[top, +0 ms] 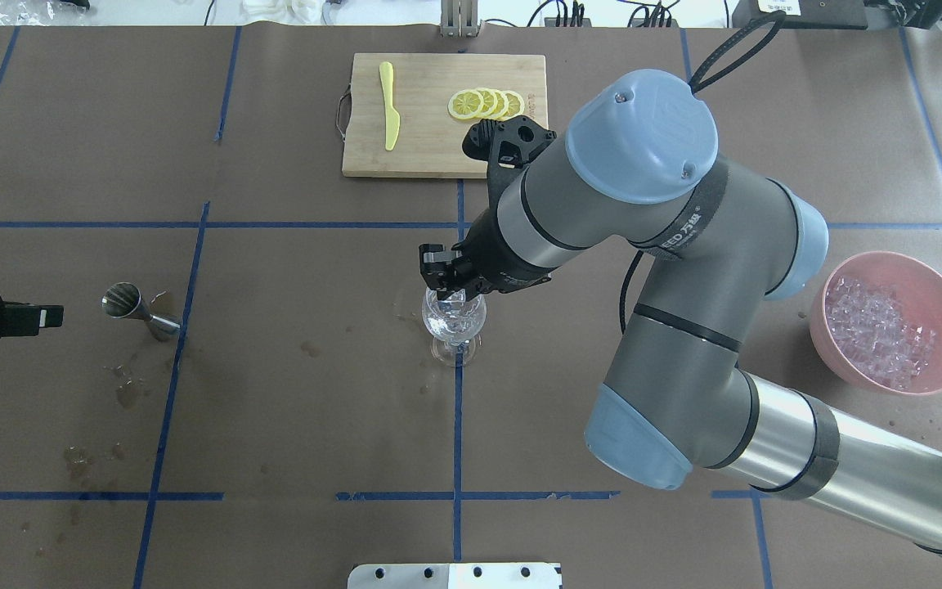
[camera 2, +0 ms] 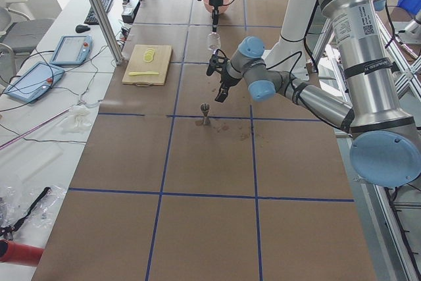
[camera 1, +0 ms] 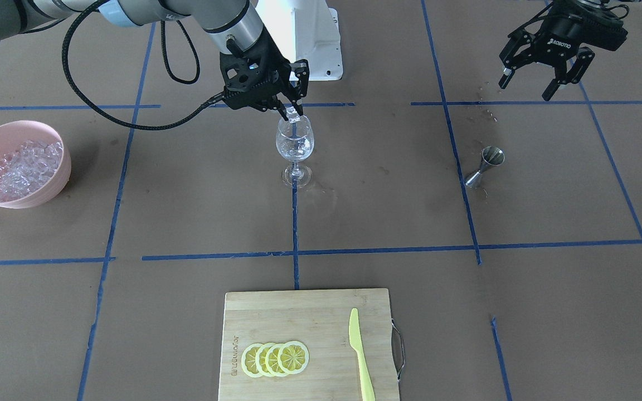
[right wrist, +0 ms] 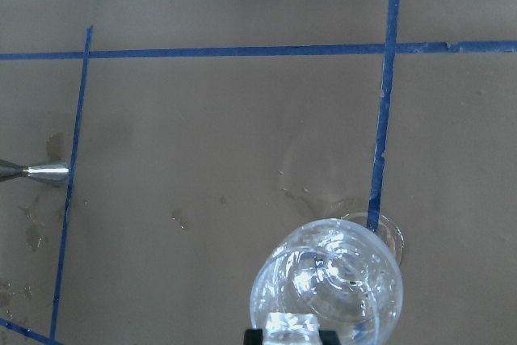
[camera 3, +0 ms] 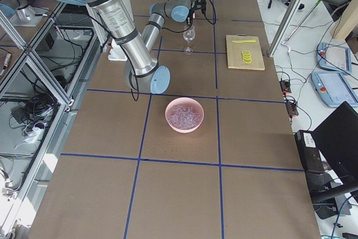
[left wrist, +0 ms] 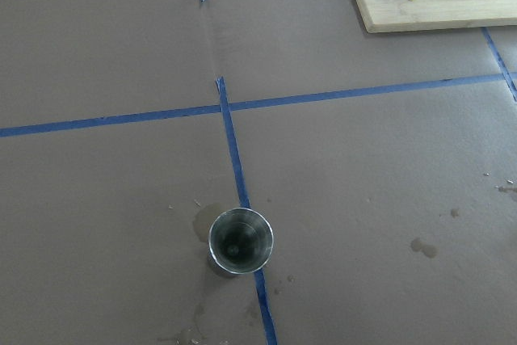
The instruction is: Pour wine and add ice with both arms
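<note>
There's the right arm (top: 708, 245): grey-silver tubes, light-blue joint caps (top: 643, 135) with small screws, braided black cable (camera 1: 131, 125) off the wrist. And the left gripper (camera 1: 525, 91): black, white ROBOTIQ lettering.

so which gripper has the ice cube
The right gripper, pinching a cube just over the glass; the left gripper hangs open and empty.

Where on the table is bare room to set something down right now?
Bare paper lies between the pink bowl and the stemmed glass, and in the strip between the glass and the cutting board. Between glass and jigger it is open but wet-spotted. Crowded: above the glass, where the right gripper holds ice.
</note>
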